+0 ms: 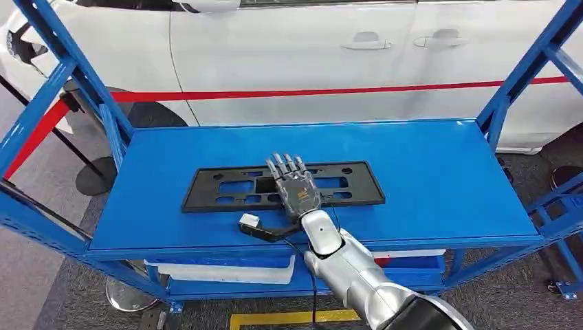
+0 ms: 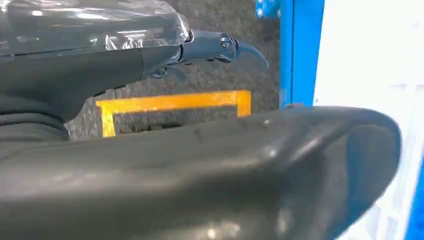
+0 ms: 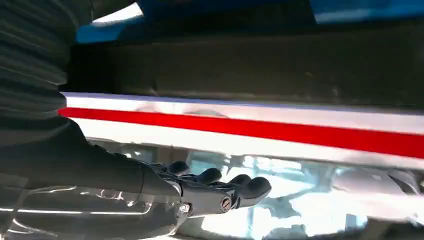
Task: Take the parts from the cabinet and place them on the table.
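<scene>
- The right robot hand point(image 1: 295, 187) is lying palm down on top of the black plastic frame point(image 1: 227, 189), its fingers stretched forward and flat across the middle of the part, pressing on it rather than wrapping round it.
- The black plastic frame, a long flat panel with several cut-out slots, is lying lengthwise on the top shelf point(image 1: 440, 185) of the blue metal rack, nearer the front edge and left of centre.
- The silver right arm point(image 1: 357, 275) is reaching up from the lower edge of the head view to the shelf.
- A small white-tipped camera module point(image 1: 250, 221) on a black bracket is sticking out beside the wrist, over the shelf's front edge.
- In the right wrist view the right robot hand's dark fingers point(image 3: 250, 187) are lying extended and close together.
- The left robot hand point(image 2: 220, 47) is hanging above grey floor marked with yellow tape point(image 2: 170, 102); whether it is released or clenched, I cannot tell.
- A white tray point(image 1: 227, 271) is sitting on the rack's lower shelf.
- A white car point(image 1: 309, 55) with a red barrier belt stretched in front of it is standing just behind the rack.
</scene>
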